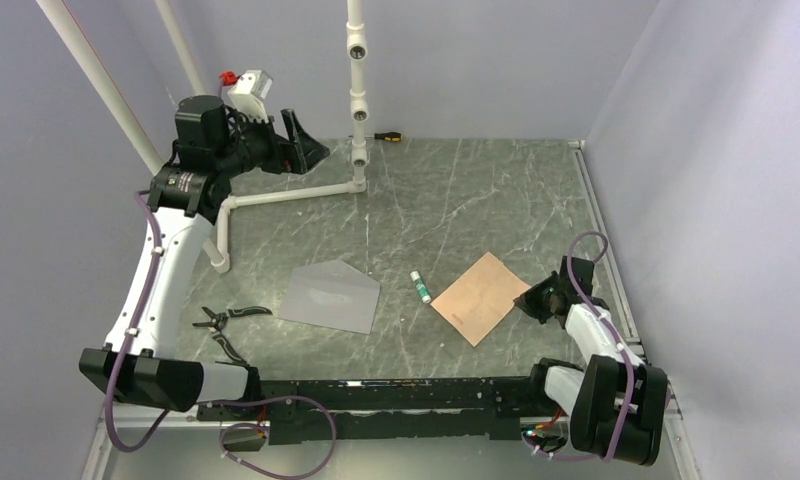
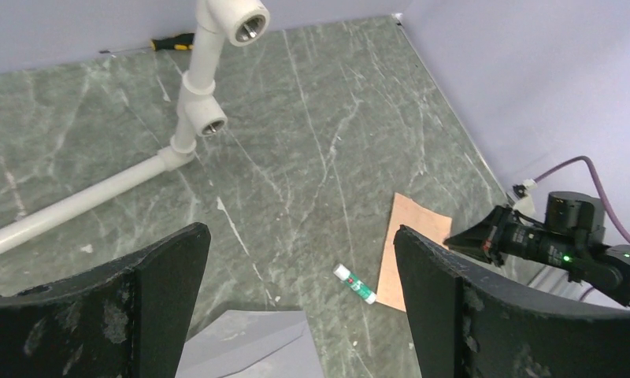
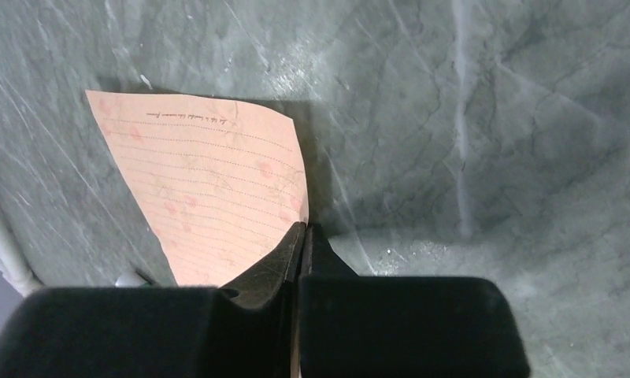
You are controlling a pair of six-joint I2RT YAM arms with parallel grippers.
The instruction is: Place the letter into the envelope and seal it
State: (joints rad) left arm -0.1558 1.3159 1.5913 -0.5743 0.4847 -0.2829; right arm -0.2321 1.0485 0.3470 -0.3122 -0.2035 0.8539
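Tan-orange letter (image 1: 481, 297) lies on the green-grey marbled table (image 1: 456, 190), right of centre, turned like a diamond. Right gripper (image 1: 538, 297) sits low at the letter's right corner, jaws clenched on the paper. In the wrist view the sheet's edge runs in between the two black fingers (image 3: 257, 268). Ruled lines and one line of handwriting show on the upper face. Envelope (image 1: 329, 296), light grey, lies flat left of centre, well apart from the letter, with its triangular flap open and pointing to the far side. Glue stick (image 1: 420, 287), white and green, lies on its side between envelope and letter, touching neither. Left gripper (image 1: 301, 145) is held high at far left, near the white pipe frame (image 1: 356, 100), its jaws spread wide with nothing between them. Black-handled pliers (image 1: 226, 318) lie just left of the envelope. Screwdriver (image 1: 386, 136) lies at the table's far edge, beside the pipe.
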